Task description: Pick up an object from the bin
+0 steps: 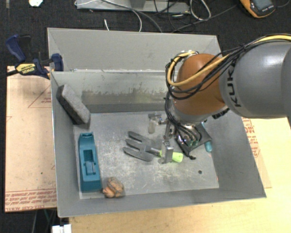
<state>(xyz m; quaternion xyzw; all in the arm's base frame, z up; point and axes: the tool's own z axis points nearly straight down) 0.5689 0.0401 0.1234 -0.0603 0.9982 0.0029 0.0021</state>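
A: What lies closest to us in the bin (160, 202)?

B: A small brown lump (113, 188) near the front left corner. It is touching, or just beside, the near end of a long blue plastic block (88, 163) that runs along the left wall.

A: And the gripper (168, 153)?

B: It is down low in the middle of the floor, right of centre, below the orange cover (199, 89) and its cables. Whether it is released or clenched, I cannot tell.

A: Which thing is it at?

B: It stands at the right end of a flat grey pronged piece (138, 147), whose prongs point left. A small yellow-green piece (177, 157) lies just beside it on the right. I cannot tell if it grips either one.

A: Anything else close by?

B: A bit of light blue (208, 145) shows further right, under the arm (262, 81). The small pale thing (153, 124) just behind the pronged piece is a finger of the gripper.

A: And farthest back?

B: A dark grey block (72, 107) lies slantwise in the far left corner, well apart from the gripper.
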